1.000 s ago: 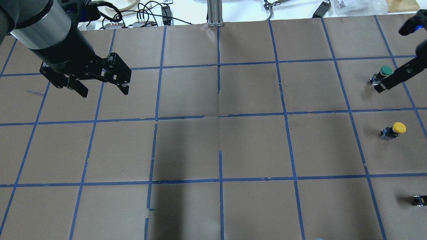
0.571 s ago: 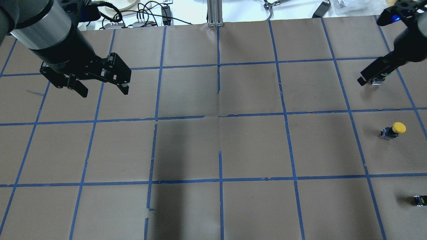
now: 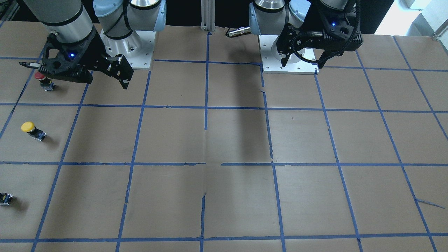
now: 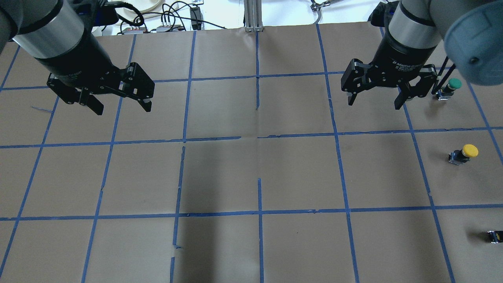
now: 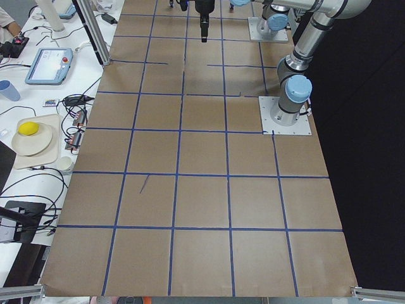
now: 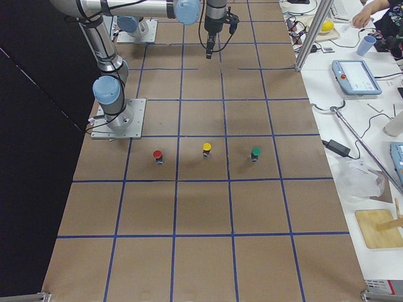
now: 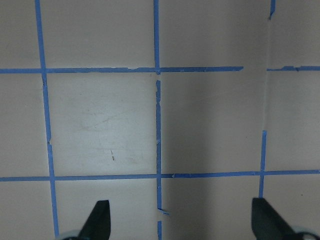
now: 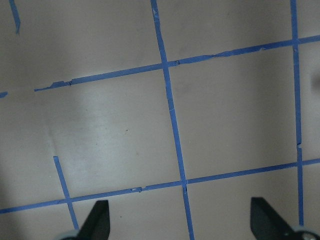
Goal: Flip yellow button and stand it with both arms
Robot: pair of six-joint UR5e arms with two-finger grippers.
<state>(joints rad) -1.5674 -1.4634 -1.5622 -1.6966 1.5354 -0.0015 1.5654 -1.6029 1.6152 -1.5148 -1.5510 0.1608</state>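
Currently:

1. Table (image 4: 298, 173): covered in brown paper with a blue tape grid (image 4: 259, 212).
2. Left gripper (image 4: 122, 108): hangs above the table's left half with its jaws spread wide and nothing in them. Its wrist view shows only paper and tape between the fingertips (image 7: 99, 220).
3. Right gripper (image 4: 373, 103): also raised off the table, jaws wide apart and empty. It sits on the robot's right half, inboard of the buttons and touching none of them.
4. Yellow button (image 4: 465, 153): on the paper near the table's right end, well apart from both grippers. In the right-side view it appears to sit on its body with the cap up.
5. Red button (image 6: 157, 155) and green button (image 6: 255, 153): these flank the yellow one in a row. Red is on the robot's side and green is on the far side.
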